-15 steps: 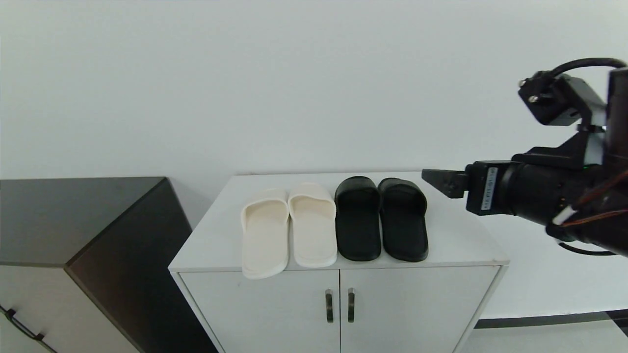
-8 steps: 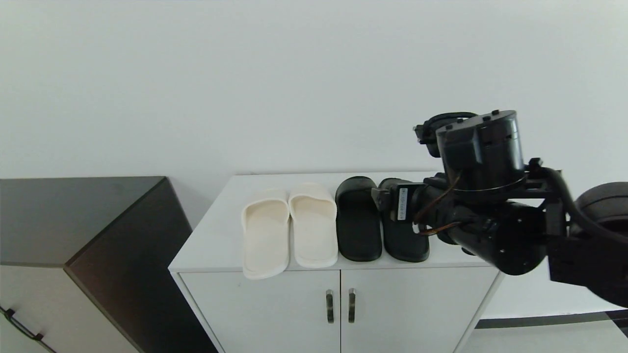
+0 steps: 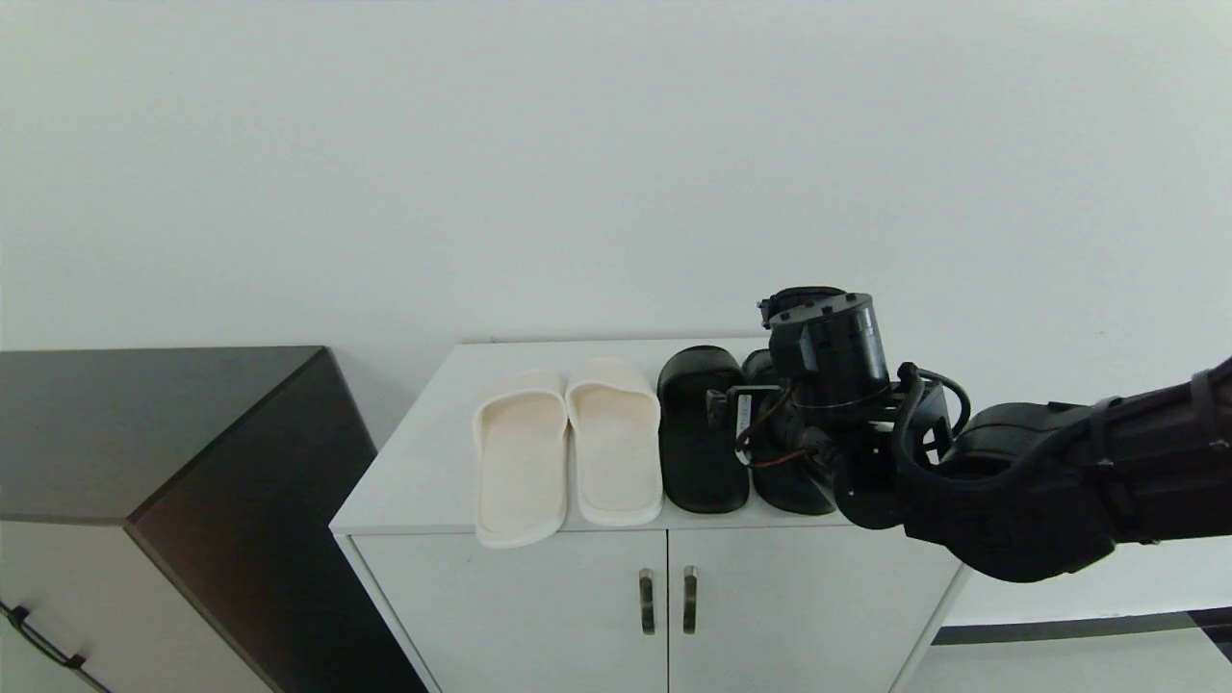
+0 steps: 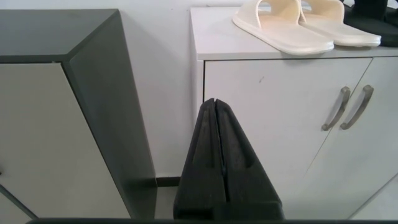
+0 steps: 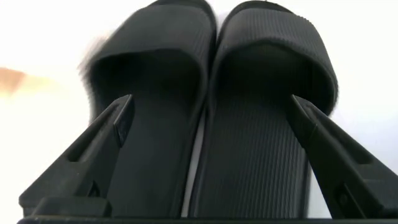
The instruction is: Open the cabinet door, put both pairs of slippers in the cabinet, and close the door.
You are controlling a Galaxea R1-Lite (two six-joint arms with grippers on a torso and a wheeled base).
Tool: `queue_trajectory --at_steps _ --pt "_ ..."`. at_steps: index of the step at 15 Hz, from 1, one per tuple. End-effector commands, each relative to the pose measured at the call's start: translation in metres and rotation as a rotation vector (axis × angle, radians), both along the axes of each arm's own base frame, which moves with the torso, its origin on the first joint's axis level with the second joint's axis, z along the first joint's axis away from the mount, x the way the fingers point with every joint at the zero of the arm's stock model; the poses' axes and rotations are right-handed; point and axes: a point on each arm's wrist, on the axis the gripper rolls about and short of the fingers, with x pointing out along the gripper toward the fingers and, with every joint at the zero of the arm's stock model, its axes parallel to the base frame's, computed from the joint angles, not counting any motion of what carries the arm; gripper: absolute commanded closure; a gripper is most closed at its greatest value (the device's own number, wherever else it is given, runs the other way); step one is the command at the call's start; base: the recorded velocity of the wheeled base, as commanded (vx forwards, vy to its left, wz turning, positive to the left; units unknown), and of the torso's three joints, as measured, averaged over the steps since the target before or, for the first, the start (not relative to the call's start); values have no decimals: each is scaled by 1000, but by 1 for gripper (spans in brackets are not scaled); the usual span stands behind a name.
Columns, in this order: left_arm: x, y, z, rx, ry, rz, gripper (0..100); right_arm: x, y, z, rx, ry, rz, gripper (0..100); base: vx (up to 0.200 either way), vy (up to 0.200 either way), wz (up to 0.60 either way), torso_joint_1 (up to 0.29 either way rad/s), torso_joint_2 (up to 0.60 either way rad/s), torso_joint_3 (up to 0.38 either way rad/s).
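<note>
Two tools to watch: your right tool (image 5: 211, 106) is spread wide, one finger either side of the black slippers (image 3: 703, 433) at centre frame on the cabinet (image 3: 423, 481), apparently to lift both as one. Your left tool (image 4: 219, 155), pressed together, hangs low, short of the shut doors (image 3: 539, 616).

Found most of one black slipper (image 3: 784, 491) hidden behind right arm (image 3: 1039, 500). Saw cabinet doors (image 3: 520, 616) cropped at bottom edge.
</note>
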Motion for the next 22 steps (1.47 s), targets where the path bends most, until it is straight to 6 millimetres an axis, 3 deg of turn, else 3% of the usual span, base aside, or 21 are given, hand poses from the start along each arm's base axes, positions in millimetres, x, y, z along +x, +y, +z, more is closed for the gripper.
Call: queue_trajectory --at_steps 1,9,10,17,19,22 --pt "0 0 0 0 1 0 100 13 3 -14 -25 7 -13 0 0 0 0 0 0 0" --pt "0 0 0 0 1 0 100 67 12 -32 -52 -24 -68 0 0 0 0 0 0 0" --pt "0 0 0 0 1 0 100 71 13 -33 -55 -26 -72 100 0 0 0 0 0 0" --pt "0 0 0 0 0 0 100 70 13 -21 -46 -74 -70 100 0 0 0 0 0 0" --pt "0 0 0 0 0 0 100 50 2 2 -51 -103 -65 100 0 0 0 0 0 0" --pt "0 0 0 0 0 0 100 -9 -15 33 -50 -120 96 100 0 0 0 0 0 0"
